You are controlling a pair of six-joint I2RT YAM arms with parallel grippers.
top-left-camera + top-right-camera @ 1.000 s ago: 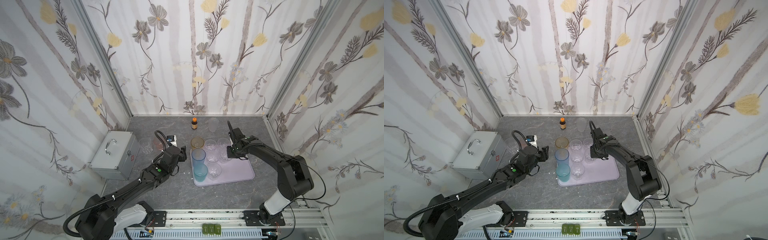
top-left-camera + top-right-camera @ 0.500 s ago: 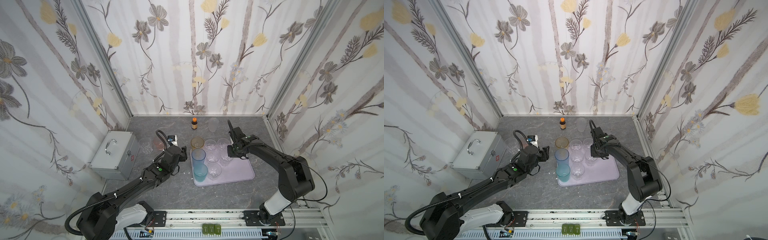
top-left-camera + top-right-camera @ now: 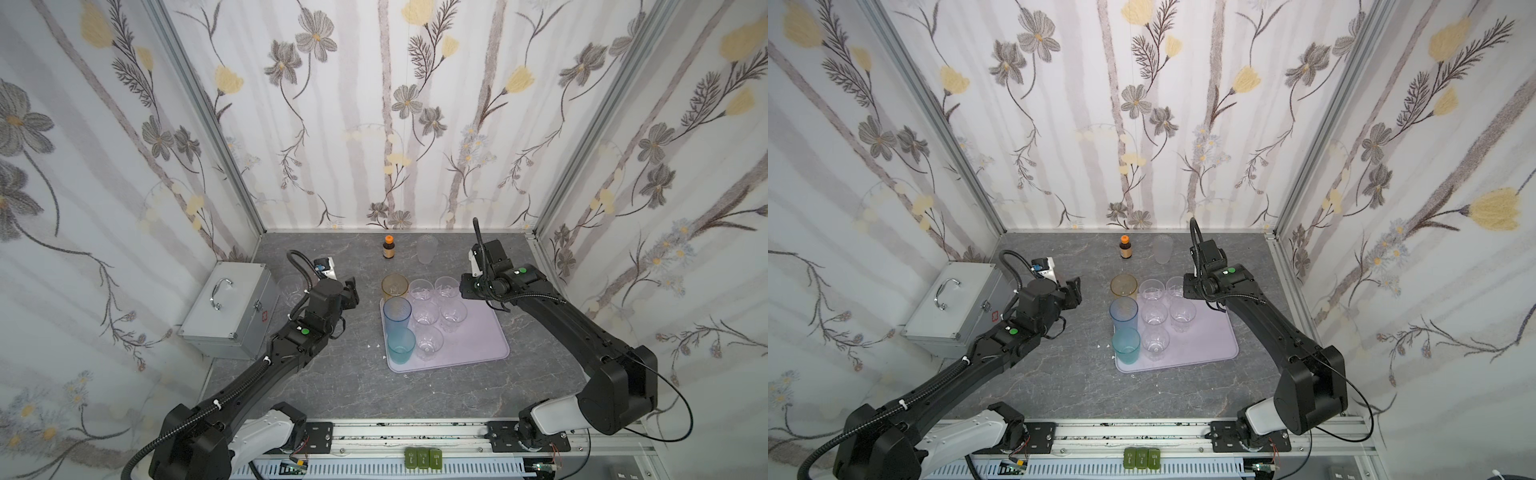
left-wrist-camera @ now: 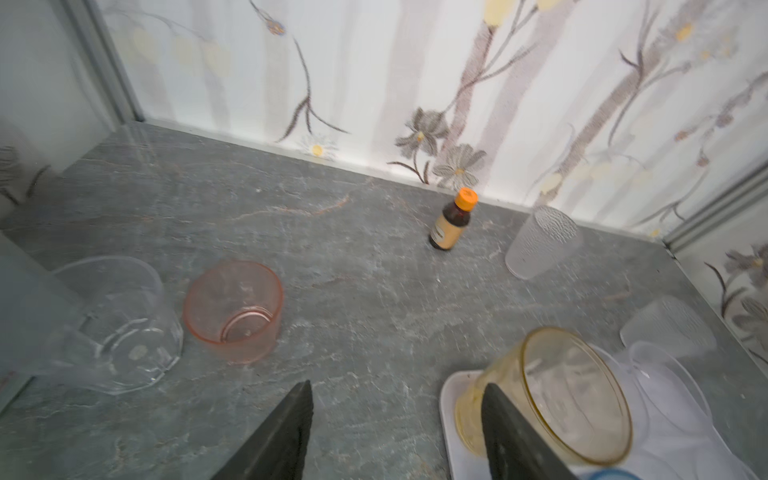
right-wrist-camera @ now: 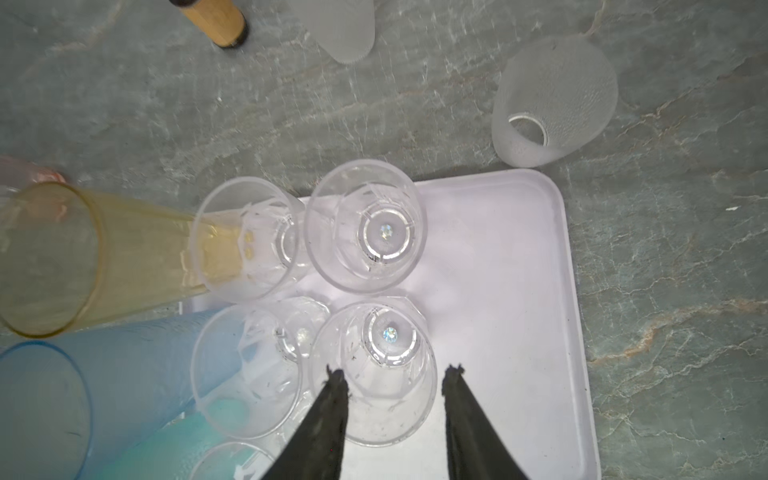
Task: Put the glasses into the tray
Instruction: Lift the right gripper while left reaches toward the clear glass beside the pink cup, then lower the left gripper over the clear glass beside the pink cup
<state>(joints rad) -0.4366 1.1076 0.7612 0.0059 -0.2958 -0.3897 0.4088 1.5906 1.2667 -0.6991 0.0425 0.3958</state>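
While the right gripper (image 5: pixel 395 370) is held with jaws parted over a clear faceted tumbler (image 5: pixel 388 332) set in the pale lilac rectangular tray (image 5: pixel 519 257), nothing is seen to be clamped.

The release is judged best finished by widening the jaws fully and rising straight up before any sideways travel, since other clear glasses are stood just beside it and could be tipped. The tumbler is stood upright, mouth upward, its long axis vertical, in the second row from the tray's far edge. The left gripper (image 4: pixel 397 386) is held open and empty above the grey stone-patterned table (image 4: pixel 332 270), near a small pink glass (image 4: pixel 232 311) not yet trayed; a frosted tumbler (image 4: pixel 540 243) by the back wall is also left outside.
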